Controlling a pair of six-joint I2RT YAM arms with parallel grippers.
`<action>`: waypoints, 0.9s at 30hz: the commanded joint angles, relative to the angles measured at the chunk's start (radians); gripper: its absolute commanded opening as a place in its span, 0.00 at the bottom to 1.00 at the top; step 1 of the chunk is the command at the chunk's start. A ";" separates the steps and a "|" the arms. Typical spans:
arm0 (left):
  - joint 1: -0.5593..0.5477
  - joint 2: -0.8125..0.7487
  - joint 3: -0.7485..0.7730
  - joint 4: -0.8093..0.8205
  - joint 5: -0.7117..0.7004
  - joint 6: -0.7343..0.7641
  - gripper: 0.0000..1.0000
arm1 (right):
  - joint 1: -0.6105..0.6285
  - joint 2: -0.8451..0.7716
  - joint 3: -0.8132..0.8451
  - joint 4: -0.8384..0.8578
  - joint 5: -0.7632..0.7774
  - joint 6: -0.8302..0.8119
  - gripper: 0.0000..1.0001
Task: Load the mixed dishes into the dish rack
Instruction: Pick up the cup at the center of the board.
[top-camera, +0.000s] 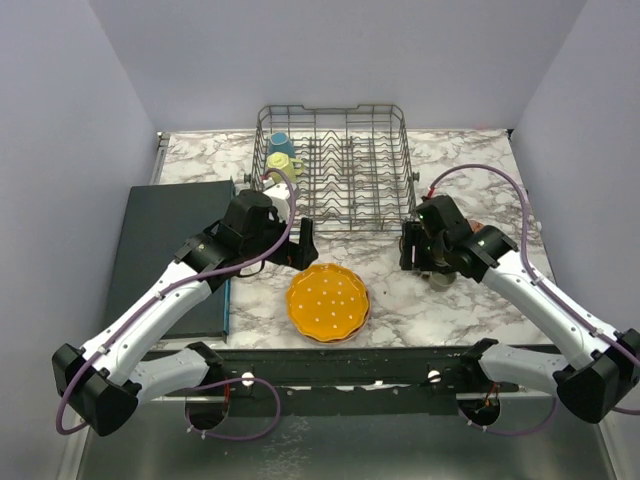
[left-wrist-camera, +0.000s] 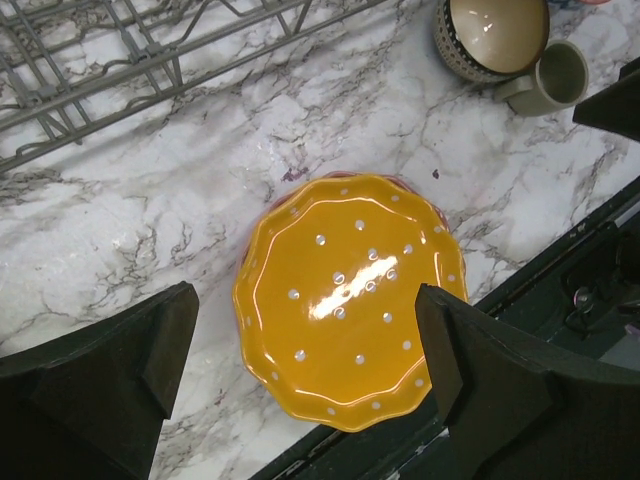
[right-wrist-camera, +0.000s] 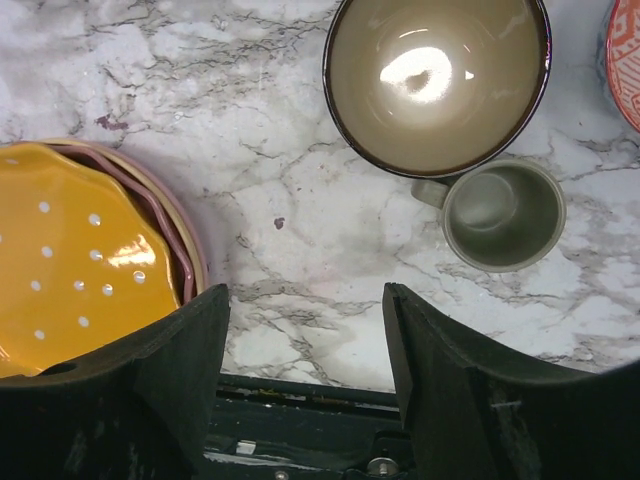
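Note:
An orange scalloped plate with white dots (top-camera: 328, 302) (left-wrist-camera: 350, 300) (right-wrist-camera: 80, 270) lies on top of a pink and a peach plate (right-wrist-camera: 185, 250) near the table's front edge. My left gripper (top-camera: 302, 244) (left-wrist-camera: 308, 330) hangs open above its far-left side, with nothing between the fingers. My right gripper (top-camera: 420, 252) (right-wrist-camera: 305, 300) is open over bare marble. Just beyond it are a dark brown bowl (right-wrist-camera: 437, 80) (left-wrist-camera: 490, 35) and an olive mug (right-wrist-camera: 500, 215) (left-wrist-camera: 555, 75). The grey wire dish rack (top-camera: 335, 165) (left-wrist-camera: 120, 60) stands at the back. A blue mug (top-camera: 281, 143) and a yellow mug (top-camera: 281, 163) sit in its left end.
A dark flat mat (top-camera: 170, 250) covers the table's left side under my left arm. The edge of a red patterned dish (right-wrist-camera: 625, 60) shows at the far right of the right wrist view. A black rail (top-camera: 340, 362) runs along the front edge.

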 joint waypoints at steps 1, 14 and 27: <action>-0.006 -0.040 -0.072 0.079 0.020 0.005 0.99 | -0.029 0.044 0.029 0.054 0.004 -0.041 0.69; -0.005 -0.159 -0.191 0.141 -0.061 -0.008 0.99 | -0.110 0.201 0.062 0.127 -0.011 -0.108 0.67; -0.005 -0.159 -0.201 0.131 -0.068 -0.011 0.99 | -0.124 0.349 0.099 0.200 -0.084 -0.133 0.61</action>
